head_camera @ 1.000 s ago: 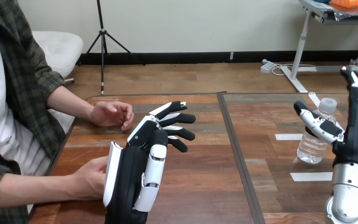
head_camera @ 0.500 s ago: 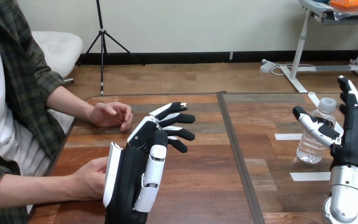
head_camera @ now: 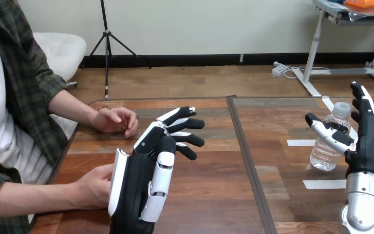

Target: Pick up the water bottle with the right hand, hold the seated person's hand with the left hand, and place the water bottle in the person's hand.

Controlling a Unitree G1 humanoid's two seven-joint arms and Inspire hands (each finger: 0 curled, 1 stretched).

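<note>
A clear water bottle (head_camera: 327,146) with a white cap stands upright on the right half of the table. My right hand (head_camera: 367,141) is raised just to its right, open, with the thumb reaching across in front of the bottle and the fingers straight up beside it. My left hand (head_camera: 148,170) is open low in the left half, fingers spread and pointing right. Behind its palm rests the person's nearer hand (head_camera: 93,186), close to it; contact cannot be told. The person's farther hand (head_camera: 116,119) lies loosely curled on the table beyond.
A dark seam (head_camera: 246,146) splits the wooden table into left and right halves. White tape strips (head_camera: 325,184) lie on the right half near the bottle. The person sits along the left edge.
My right hand has drifted a little left and lower, closing in on the bottle. The left hand and both of the person's hands have hardly moved.
</note>
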